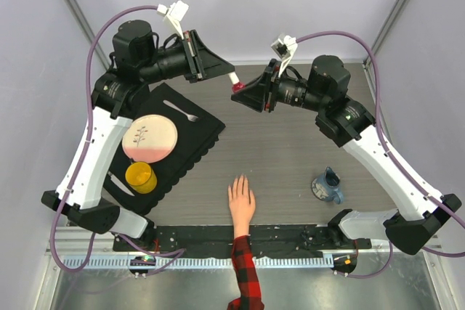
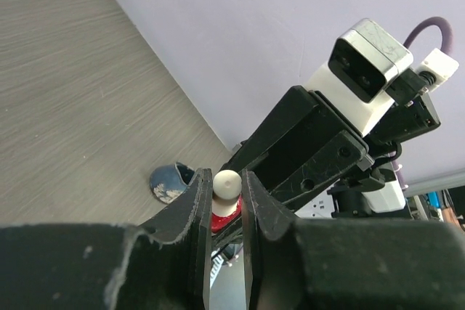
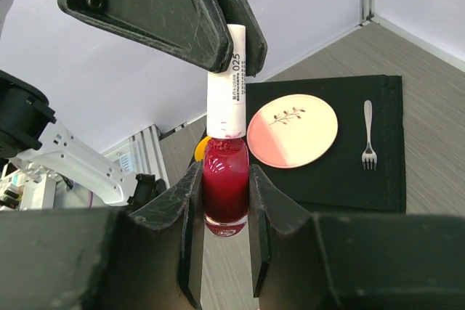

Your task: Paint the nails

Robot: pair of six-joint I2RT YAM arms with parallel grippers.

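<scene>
Flanking the nails [image 1: 237,179] sit plate [image 1: 150,139], yellow cup [image 1: 140,177] and mug [image 1: 328,187].

Over on the left side of the grey wood-grain table [image 1: 290,143] lies a black placemat [image 1: 200,130] with a scalloped edge, turned at an angle. On it sits a round plate [image 1: 150,139], cream fading to pink, a little twig motif across the top. Beside the plate, toward the far corner of the mat, there's a silver fork [image 1: 182,111]. Just in front of the plate stands a yellow cup [image 1: 140,177]. Well apart, on the right, a blue mug [image 1: 330,185] rests on the bare table.
</scene>
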